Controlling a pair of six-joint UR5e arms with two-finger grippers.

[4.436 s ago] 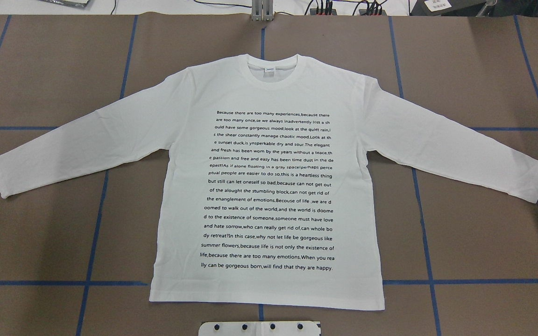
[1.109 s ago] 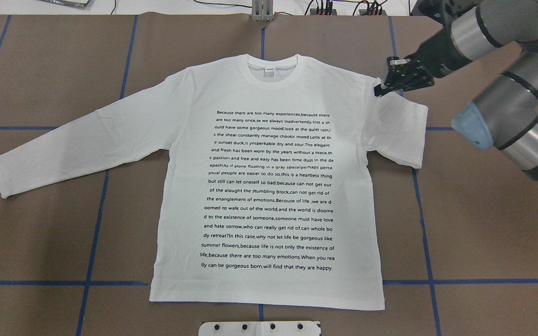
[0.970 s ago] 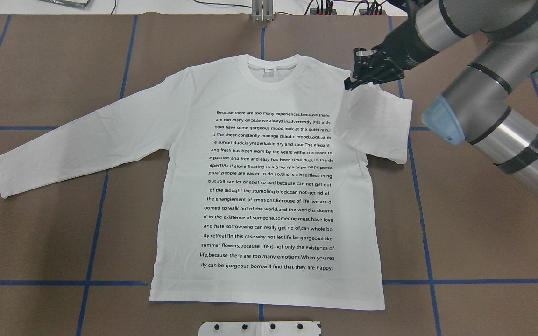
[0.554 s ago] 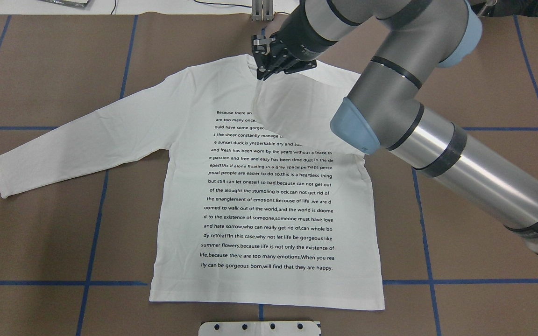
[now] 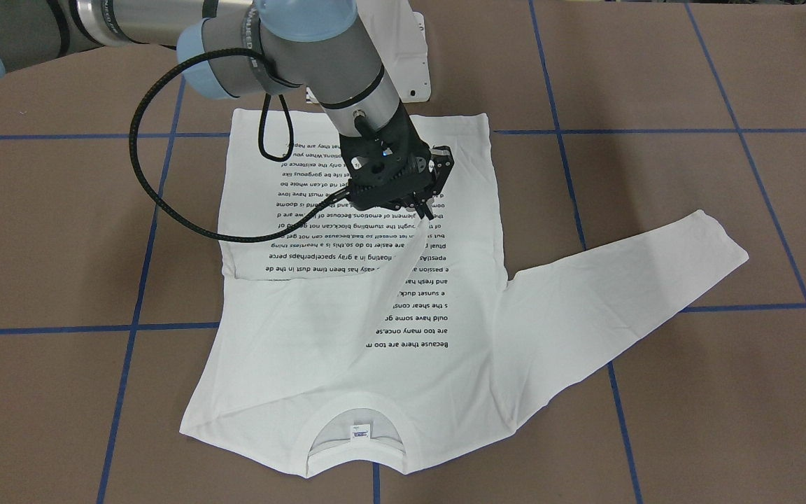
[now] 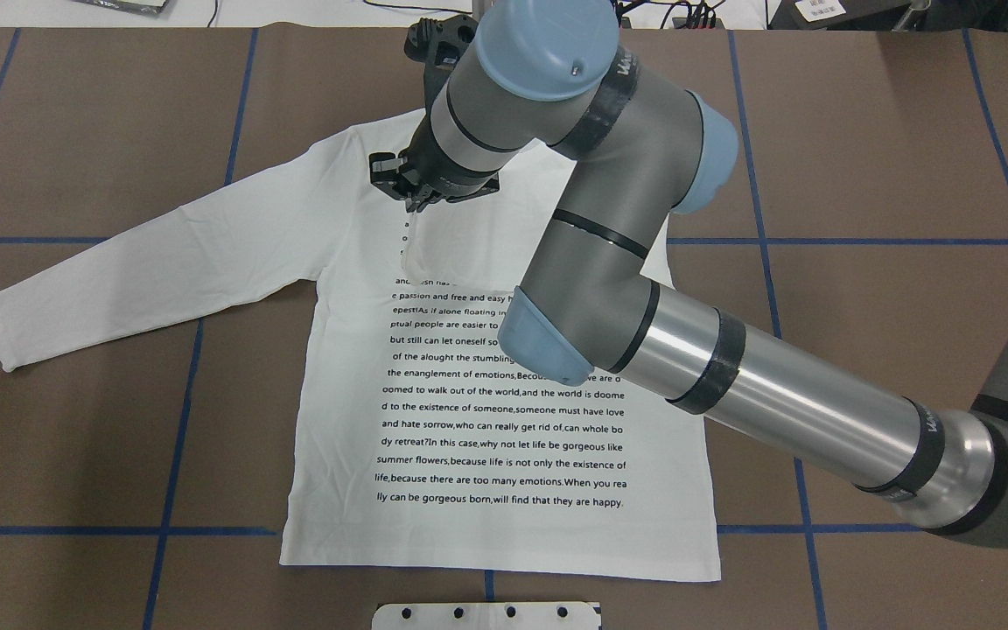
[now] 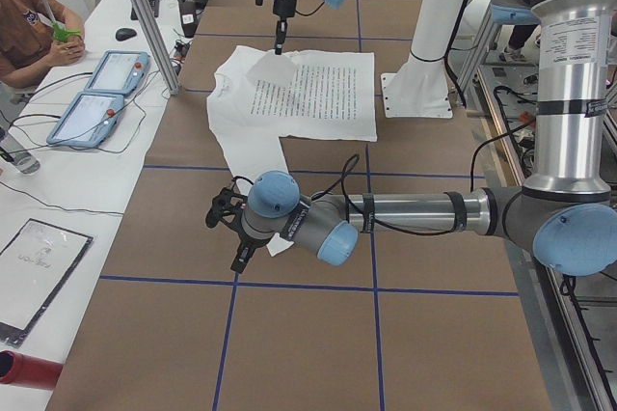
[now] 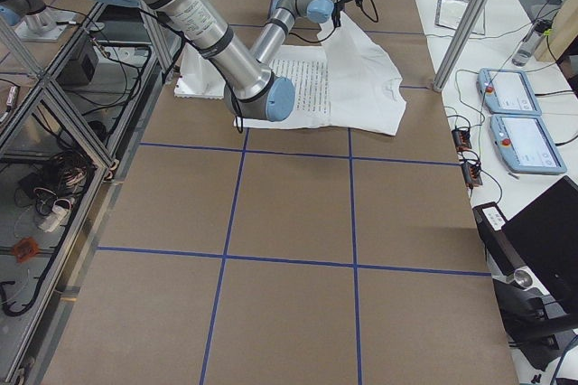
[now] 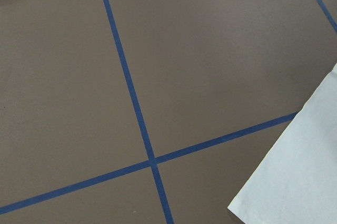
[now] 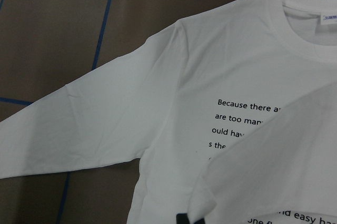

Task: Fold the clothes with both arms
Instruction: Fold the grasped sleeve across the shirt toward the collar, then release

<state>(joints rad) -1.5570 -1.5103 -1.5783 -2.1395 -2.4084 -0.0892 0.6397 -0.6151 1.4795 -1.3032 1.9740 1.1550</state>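
The white long-sleeved T-shirt (image 6: 504, 420) lies flat, text side up, collar at the far side. My right arm reaches across it. My right gripper (image 6: 416, 203) is shut on the cuff of the shirt's right sleeve, high above the chest left of the collar. The sleeve (image 5: 389, 280) drapes from the right gripper (image 5: 422, 212) over the text. The other sleeve (image 6: 145, 262) lies stretched out to the left. My left gripper (image 7: 231, 232) shows only in the exterior left view, low beside that sleeve's cuff; it is open.
Brown table paper with a blue tape grid (image 6: 180, 411) surrounds the shirt. A white base plate (image 6: 486, 615) sits at the near edge. A side bench holds two teach pendants (image 7: 96, 93), with a person (image 7: 29, 25) seated there. A white pedestal (image 7: 424, 73) stands beside the shirt.
The right gripper has carried the right sleeve's cuff from the shoulder side past the collar to the left of the chest, folding the sleeve over the text.
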